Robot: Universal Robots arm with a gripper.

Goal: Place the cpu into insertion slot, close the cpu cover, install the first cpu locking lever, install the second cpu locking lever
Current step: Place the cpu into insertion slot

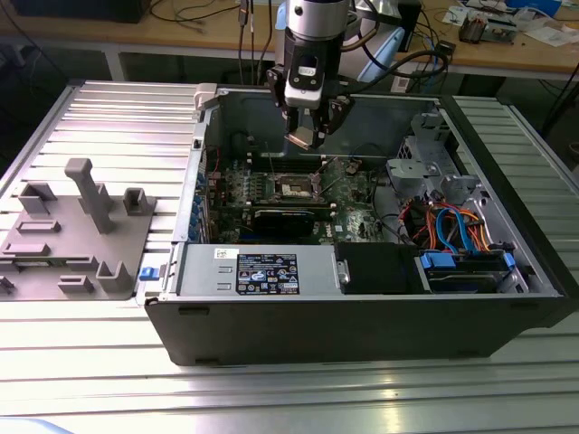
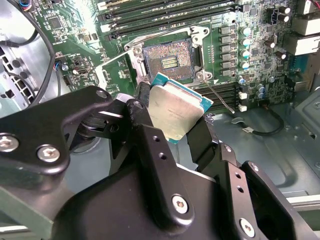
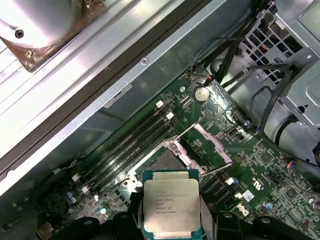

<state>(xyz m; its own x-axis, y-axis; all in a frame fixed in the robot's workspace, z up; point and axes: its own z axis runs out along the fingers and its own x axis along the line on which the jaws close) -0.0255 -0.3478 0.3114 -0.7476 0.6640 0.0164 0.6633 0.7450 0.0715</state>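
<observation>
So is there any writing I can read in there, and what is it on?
cpu, gripped by the claw: lines of print on its metal top, too small to read.
Dark label on the grey box: too small to read.
White sticker beside that label: too small to read.
Green circuit board: tiny white markings, unreadable.
Nothing can be quoted.

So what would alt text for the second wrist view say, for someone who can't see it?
A black gripper holds the cpu, silver top showing, by its edges over a green circuit board. The open insertion slot lies just beyond, empty, its pale gold centre exposed.
</observation>
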